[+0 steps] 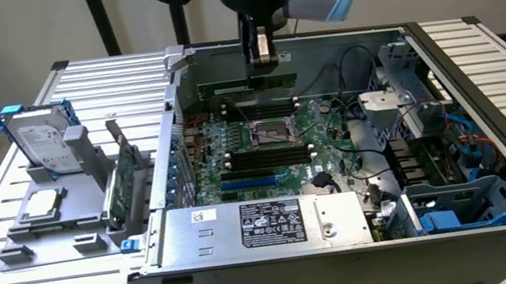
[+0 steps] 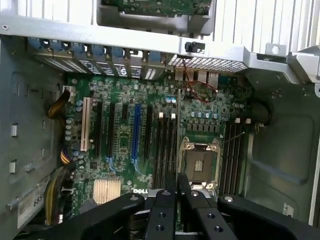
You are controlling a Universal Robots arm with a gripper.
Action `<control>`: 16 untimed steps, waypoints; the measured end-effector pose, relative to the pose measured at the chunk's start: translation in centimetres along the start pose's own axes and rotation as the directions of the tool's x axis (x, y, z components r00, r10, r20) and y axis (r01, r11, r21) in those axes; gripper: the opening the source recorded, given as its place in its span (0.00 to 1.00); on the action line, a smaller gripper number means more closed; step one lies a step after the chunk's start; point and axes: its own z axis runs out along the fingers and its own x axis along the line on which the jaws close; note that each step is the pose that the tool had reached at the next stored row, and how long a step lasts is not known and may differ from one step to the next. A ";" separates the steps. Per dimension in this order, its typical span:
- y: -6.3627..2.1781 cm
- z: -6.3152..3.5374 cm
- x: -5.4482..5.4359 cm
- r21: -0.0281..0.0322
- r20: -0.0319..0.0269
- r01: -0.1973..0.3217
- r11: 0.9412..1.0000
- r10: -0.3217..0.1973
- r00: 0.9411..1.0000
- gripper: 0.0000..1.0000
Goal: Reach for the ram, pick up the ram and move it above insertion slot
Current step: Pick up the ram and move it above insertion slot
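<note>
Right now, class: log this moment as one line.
gripper: shut on ram | place: above motherboard, inside case | ram: level, edge down

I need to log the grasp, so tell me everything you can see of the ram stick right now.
The ram is a long, thin green board, held level and edge-down inside the open computer case, above the motherboard near its far slots. The claw grips it from above, near the middle of its upper edge. It hangs clear of the slots, not pushed in. In the wrist view, the claw's fingers close on its thin dark edge.
</note>
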 end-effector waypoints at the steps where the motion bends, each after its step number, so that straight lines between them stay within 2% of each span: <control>1: -0.28 0.06 -0.2 0.000 0.000 0.000 1.000 0.000 1.000 0.13; 7: -1.75 0.38 -0.9 0.001 -0.002 -0.008 1.000 0.008 1.000 0.13; 11: -2.23 0.63 -1.2 0.003 -0.004 -0.021 1.000 0.021 1.000 0.13; 13: -2.33 0.79 -1.4 0.003 -0.008 -0.026 1.000 0.026 1.000 0.13; 16: -2.45 0.98 -1.9 0.003 -0.019 -0.028 1.000 0.028 0.999 0.13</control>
